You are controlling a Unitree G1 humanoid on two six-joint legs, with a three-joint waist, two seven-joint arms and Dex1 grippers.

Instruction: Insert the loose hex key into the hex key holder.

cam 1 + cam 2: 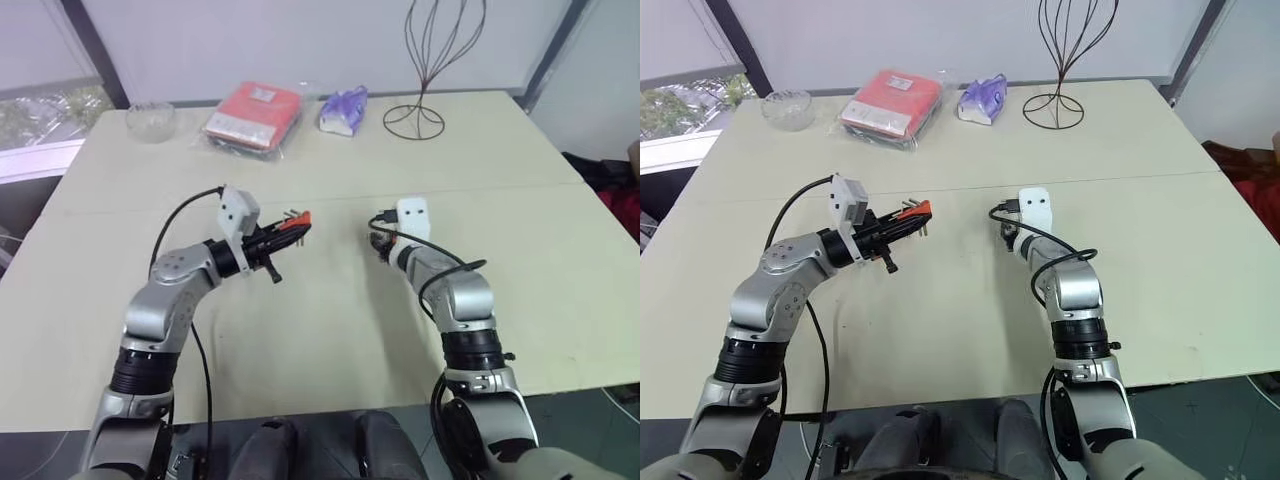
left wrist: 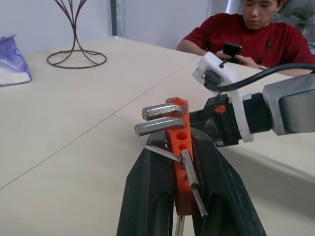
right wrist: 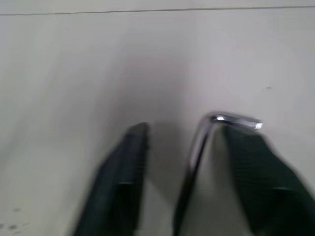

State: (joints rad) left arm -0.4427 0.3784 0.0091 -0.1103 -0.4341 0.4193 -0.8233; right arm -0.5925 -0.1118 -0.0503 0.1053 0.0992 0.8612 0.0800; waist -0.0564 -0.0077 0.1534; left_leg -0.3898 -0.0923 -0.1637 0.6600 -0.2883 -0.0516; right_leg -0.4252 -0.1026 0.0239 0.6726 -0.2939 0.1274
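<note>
The left gripper [image 2: 183, 196] has its jaws clamped on the hex key holder [image 2: 178, 147]. The right gripper [image 3: 197, 167] has its jaws apart around the loose hex key [image 3: 199, 147], which lies on the table top. Current step: grasping. Next: close firmly, lift, align with a vacant hole.

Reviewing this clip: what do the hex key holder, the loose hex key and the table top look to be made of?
Hex key holder: orange moulded plastic by its look, matte, with round sockets.
Loose hex key: bright metal, probably steel, with a glint at its bend.
Table top: pale cream, smooth, faintly glossy; laminate or painted board, the look leaves it open.
</note>
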